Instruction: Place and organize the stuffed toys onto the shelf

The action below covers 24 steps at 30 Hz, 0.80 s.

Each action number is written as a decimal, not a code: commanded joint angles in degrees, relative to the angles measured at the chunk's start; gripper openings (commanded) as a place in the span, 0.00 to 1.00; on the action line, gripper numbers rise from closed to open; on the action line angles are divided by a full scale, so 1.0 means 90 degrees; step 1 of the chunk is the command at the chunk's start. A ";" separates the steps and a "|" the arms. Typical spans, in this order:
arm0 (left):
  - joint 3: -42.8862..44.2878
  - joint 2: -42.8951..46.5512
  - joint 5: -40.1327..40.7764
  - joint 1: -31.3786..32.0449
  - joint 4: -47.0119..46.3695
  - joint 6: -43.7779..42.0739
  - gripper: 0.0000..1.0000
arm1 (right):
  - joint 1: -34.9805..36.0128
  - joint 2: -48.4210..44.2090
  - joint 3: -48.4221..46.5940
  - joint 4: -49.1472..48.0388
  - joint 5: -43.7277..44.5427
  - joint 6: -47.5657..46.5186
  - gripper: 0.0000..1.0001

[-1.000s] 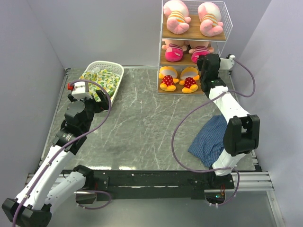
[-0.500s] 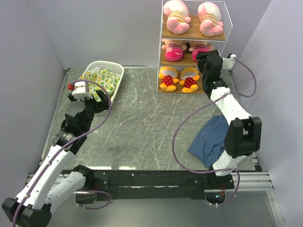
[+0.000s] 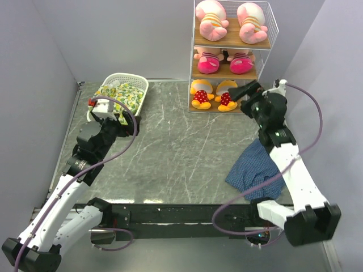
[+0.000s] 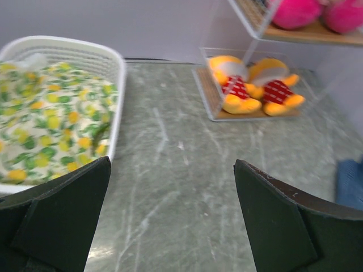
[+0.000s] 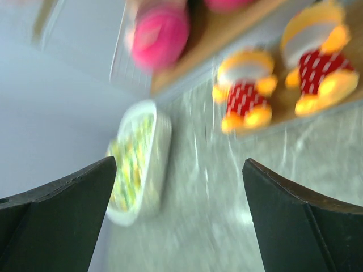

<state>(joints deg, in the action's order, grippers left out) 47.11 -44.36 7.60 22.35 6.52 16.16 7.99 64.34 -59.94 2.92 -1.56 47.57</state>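
The shelf (image 3: 229, 44) stands at the back right. Two pink striped piglets (image 3: 211, 20) (image 3: 251, 21) lie on its top board. Two pink dolls (image 3: 208, 61) (image 3: 241, 61) are on the middle board, and two orange bears in red shirts (image 3: 201, 94) (image 3: 227, 96) on the bottom one. My right gripper (image 3: 243, 95) hovers just right of the bottom tier, open and empty (image 5: 179, 161), facing the bears (image 5: 247, 96). My left gripper (image 3: 126, 122) is open and empty (image 4: 172, 161) over the table beside the basket.
A white lattice basket (image 3: 139, 90) with a green-yellow patterned cloth (image 4: 51, 119) sits at the back left. A blue plaid cloth (image 3: 252, 167) lies on the table under the right arm. Grey walls close in both sides.
My right gripper has opened wide and drawn back from the shelf's middle tier, toward the front. The left arm has shifted slightly to the right.
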 commanded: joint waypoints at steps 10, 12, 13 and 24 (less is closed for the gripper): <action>0.0010 -0.0140 -0.3255 0.0329 -0.0841 0.0372 0.96 | 0.0138 -0.2841 0.1611 0.1198 -0.2697 -0.1398 1.00; -0.0039 -0.0130 -0.3790 0.0339 -0.0861 0.0353 0.96 | 0.0167 -0.3036 0.1631 0.1306 -0.2669 -0.1574 1.00; -0.0059 -0.0130 -0.3909 0.0358 -0.0852 0.0324 0.96 | 0.0186 -0.3076 0.1641 0.1403 -0.2552 -0.1633 1.00; -0.0127 0.0143 -0.3227 0.0378 -0.0744 0.0079 0.96 | 0.0206 -0.2940 0.1485 0.1580 -0.2355 -0.1790 1.00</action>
<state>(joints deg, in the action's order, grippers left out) 46.33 -44.86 -23.53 25.61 1.61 18.06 9.52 36.73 -44.86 17.32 -21.96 32.75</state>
